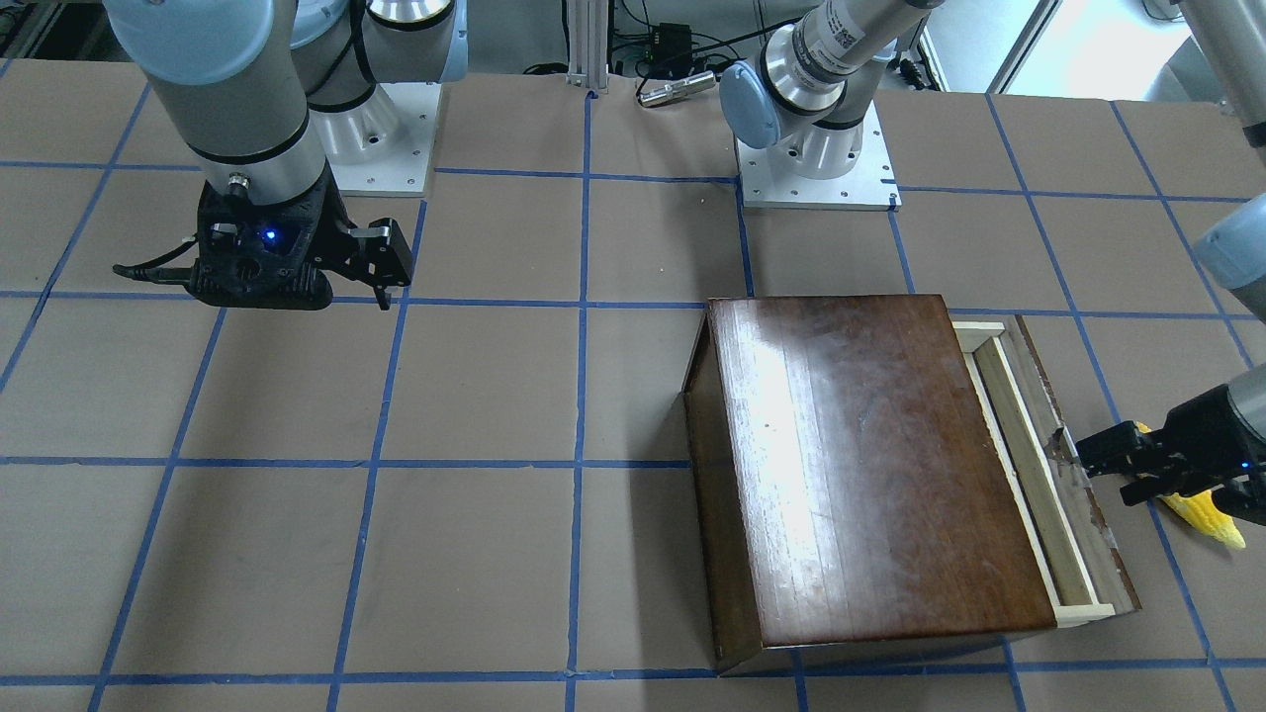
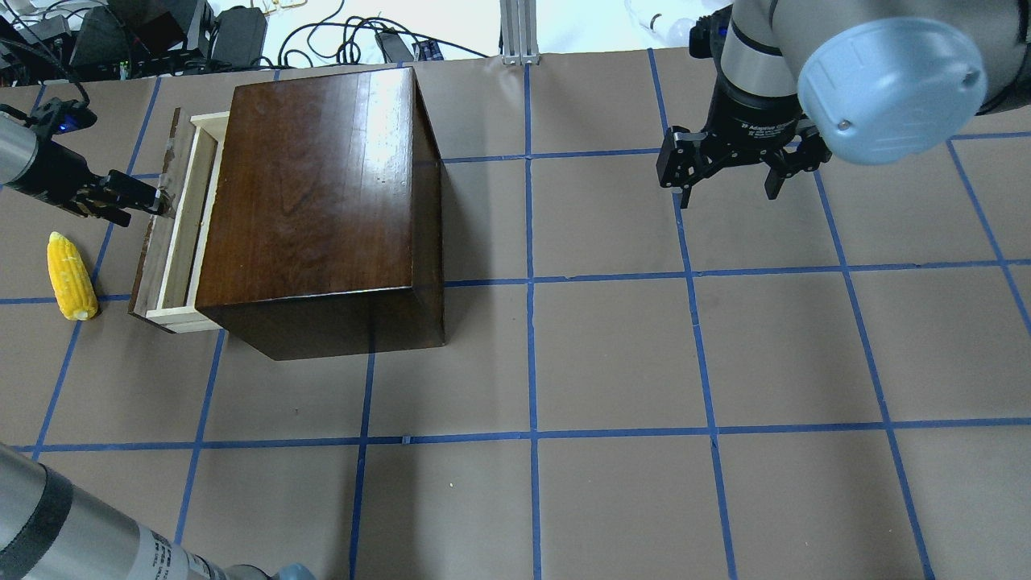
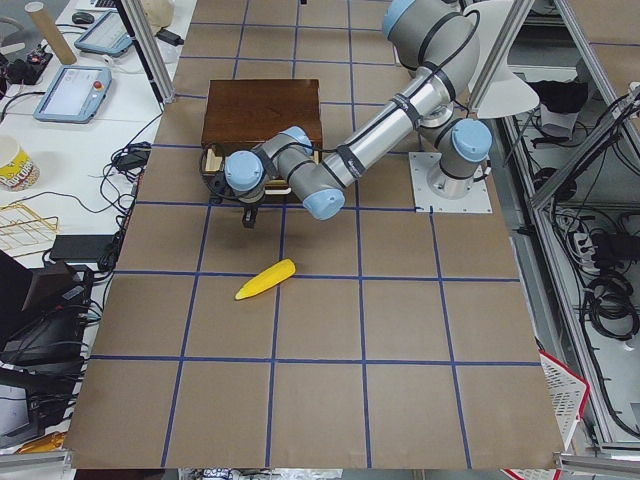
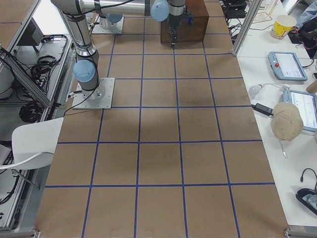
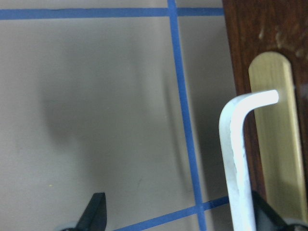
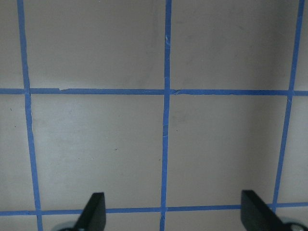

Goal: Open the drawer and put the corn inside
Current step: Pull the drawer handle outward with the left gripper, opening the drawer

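drawer [image 2: 171, 274]: pulled partway out of the dark box [image 2: 314, 185], upper left of the overhead view; a narrow strip of pale-wood interior shows.
corn [image 2: 71, 275]: lies flat on the table [image 2: 612, 346] at the left edge of the overhead view. It is outside the drawer, near its front panel but apart from it, narrow end toward the frame's top.
left gripper [image 2: 149, 205]: at the drawer front, fingers spread, gripping nothing.
handle [image 5: 236, 159]: seen only by the left wrist camera. A pale bent bar stands between the fingers, just beside the lower-right fingertip [image 5: 262, 214]; contact cannot be told. A brass-coloured plate [image 5: 276, 144] sits behind it.
front-facing view: the left gripper hides most of the corn; only a yellow end shows at the right edge.
right gripper [image 2: 727, 193]: upper right of the overhead view, above bare table, fingers apart, empty. Its wrist camera shows only blue tape lines.
writing: white lettering on the right gripper's collar, "Adaptive" legible, the rest too small.
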